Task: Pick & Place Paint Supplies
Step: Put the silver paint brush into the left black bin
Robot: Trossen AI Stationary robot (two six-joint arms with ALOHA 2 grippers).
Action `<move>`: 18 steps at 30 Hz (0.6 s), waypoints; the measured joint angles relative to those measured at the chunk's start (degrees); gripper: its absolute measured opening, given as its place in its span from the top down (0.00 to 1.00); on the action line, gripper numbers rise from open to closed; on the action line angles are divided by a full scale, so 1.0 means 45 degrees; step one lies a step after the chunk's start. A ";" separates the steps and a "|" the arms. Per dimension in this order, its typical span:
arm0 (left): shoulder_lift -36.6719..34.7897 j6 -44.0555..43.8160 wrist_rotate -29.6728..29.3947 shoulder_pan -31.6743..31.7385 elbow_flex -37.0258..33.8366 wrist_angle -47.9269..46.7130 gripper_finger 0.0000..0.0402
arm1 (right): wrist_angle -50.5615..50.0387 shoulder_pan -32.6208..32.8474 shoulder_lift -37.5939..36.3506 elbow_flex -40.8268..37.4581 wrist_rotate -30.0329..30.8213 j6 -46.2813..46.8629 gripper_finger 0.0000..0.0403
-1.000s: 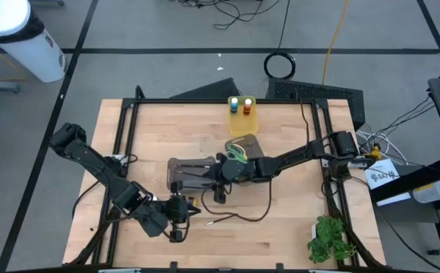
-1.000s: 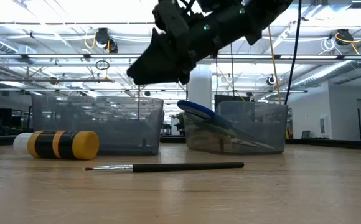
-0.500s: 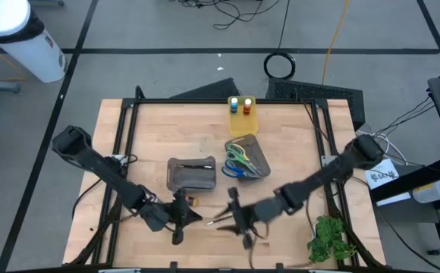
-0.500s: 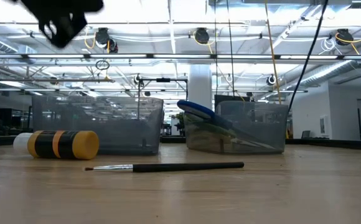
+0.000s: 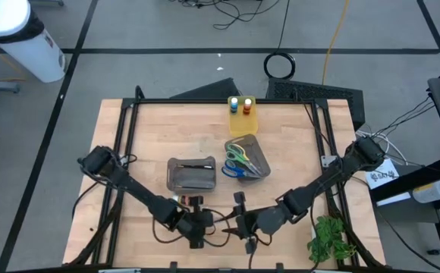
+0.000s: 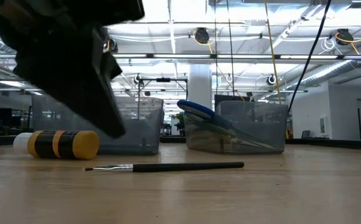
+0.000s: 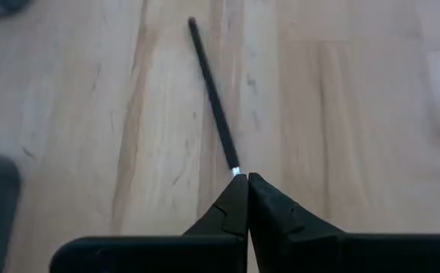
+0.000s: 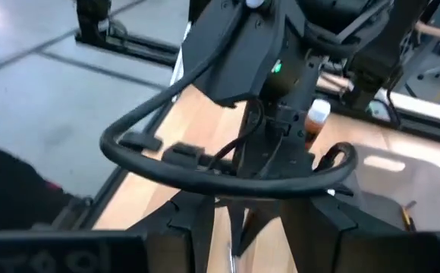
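Observation:
A thin dark brush (image 6: 180, 166) lies flat on the table near its near edge, silver collar and bristle end toward the table's left; it also shows in the left wrist view (image 7: 212, 98). My left gripper (image 7: 243, 180) is shut, and its tips point down just above the brush's collar (image 7: 236, 172). In the low view my left gripper (image 6: 117, 132) stands clear above the brush. My right gripper (image 8: 250, 220) is open, high above the table, right of the left one (image 5: 243, 226), facing it. Two scissors (image 5: 239, 158) lean in a grey bin. Blue and orange-red pots (image 5: 241, 105) stand on a yellow tray.
A yellow-and-black tube (image 6: 59, 144) with a white cap lies left of the brush. A second grey bin (image 5: 191, 174) sits left of the scissors bin. A leafy green sprig (image 5: 328, 236) lies at the near right corner. Bare wood lies between the second bin and the far edge.
My right arm has swung from above the scissors bin to the table's near edge and risen. My left gripper has moved right and down toward the brush's bristle end. The brush has stayed where it was.

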 joint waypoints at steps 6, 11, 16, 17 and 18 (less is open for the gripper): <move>0.0540 -0.0261 0.0742 0.0105 0.0183 -0.0095 0.97 | -0.0379 0.0002 0.0010 -0.0010 -0.0005 0.0003 0.68; 0.0640 -0.0811 0.0732 0.0237 0.0175 -0.0560 0.98 | -0.0492 -0.0002 0.0010 -0.0010 0.0000 0.0004 0.68; 0.0643 -0.0956 0.0642 0.0233 0.0158 -0.0939 0.97 | -0.0602 -0.0002 0.0010 -0.0010 -0.0006 0.0154 0.68; 0.0682 -0.1037 0.0632 0.0232 0.0122 -0.0905 0.97 | -0.0702 -0.0002 0.0010 -0.0006 -0.0005 0.0313 0.68; 0.0684 -0.1106 0.0632 0.0228 0.0122 -0.0940 0.98 | -0.0871 -0.0002 0.0010 -0.0005 -0.0010 0.0471 0.68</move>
